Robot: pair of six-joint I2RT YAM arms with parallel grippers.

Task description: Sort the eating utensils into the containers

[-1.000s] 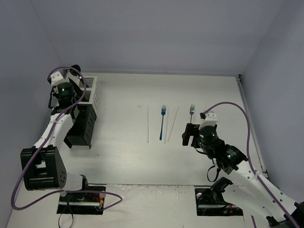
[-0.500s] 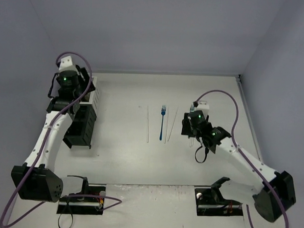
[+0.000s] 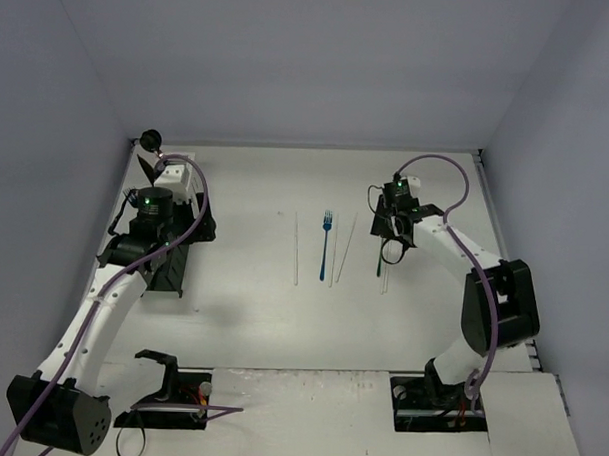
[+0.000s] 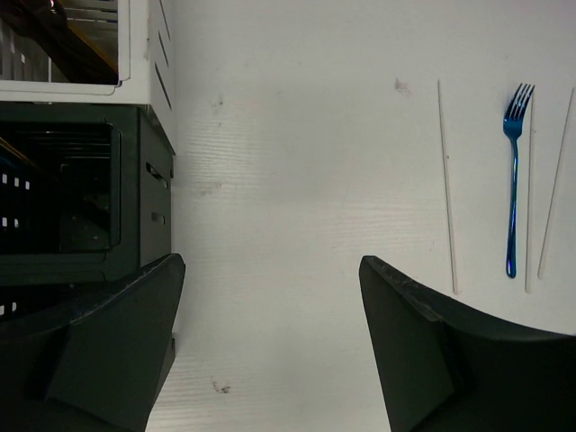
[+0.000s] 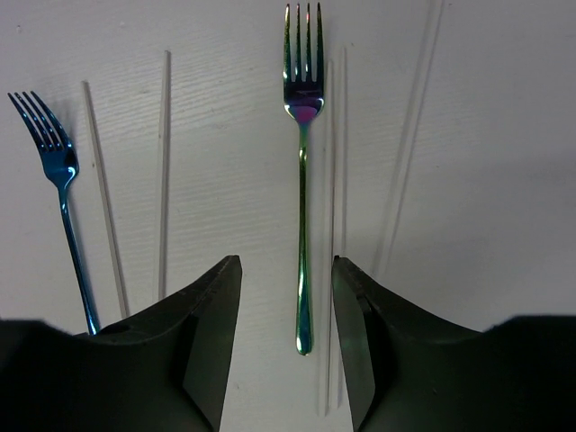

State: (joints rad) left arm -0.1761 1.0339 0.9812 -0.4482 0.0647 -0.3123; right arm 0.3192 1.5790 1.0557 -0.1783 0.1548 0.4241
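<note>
An iridescent green fork [image 5: 303,180] lies on the white table, tines away from me. My right gripper [image 5: 285,263] straddles its handle end; the jaws stand apart with a gap on each side, touching nothing. A blue fork [image 5: 63,207] and thin pale chopsticks [image 5: 164,171] lie to its left, with more chopsticks [image 5: 409,144] to its right. My left gripper [image 4: 270,263] is wide open and empty over bare table beside a black container [image 4: 72,198] and a white container [image 4: 144,54]. In the top view the right gripper [image 3: 389,231] covers the green fork.
The blue fork [image 3: 325,244] and three chopsticks lie mid-table between the arms. The left arm hides most of the container row [image 3: 171,268] at the left. Grey walls close in the table on three sides.
</note>
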